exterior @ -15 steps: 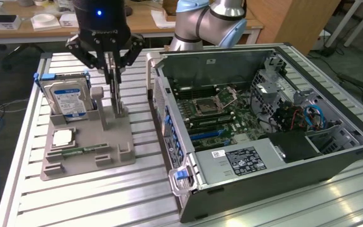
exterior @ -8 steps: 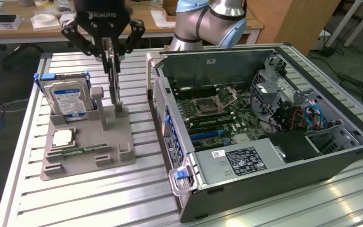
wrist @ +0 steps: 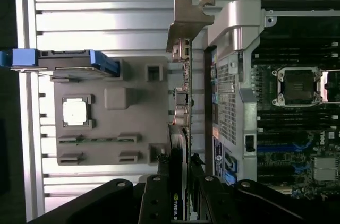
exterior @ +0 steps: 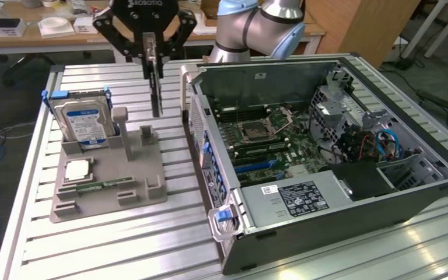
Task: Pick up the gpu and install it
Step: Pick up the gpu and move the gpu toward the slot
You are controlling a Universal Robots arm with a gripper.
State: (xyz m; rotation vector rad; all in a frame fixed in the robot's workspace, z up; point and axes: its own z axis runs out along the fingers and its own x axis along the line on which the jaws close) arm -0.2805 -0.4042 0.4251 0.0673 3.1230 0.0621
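The gpu (exterior: 156, 87) is a thin dark card that hangs on edge in the air. It is above the gap between the grey holder (exterior: 107, 186) and the open computer case (exterior: 410, 198). My gripper (exterior: 154, 49) is shut on the card's upper end. In the wrist view the gpu (wrist: 184, 102) appears edge-on with its metal bracket (wrist: 188, 17) at the far end, and my gripper (wrist: 179, 184) clamps it from both sides. The card is clear of the holder and outside the case wall.
On the grey holder (wrist: 127, 123) stand a silver hard drive (exterior: 84, 122) with a blue label, a CPU (exterior: 77, 169) and a small green memory stick (exterior: 100, 185). The motherboard (exterior: 270, 140) lies exposed inside the case. The slatted metal table (exterior: 115, 245) runs underneath.
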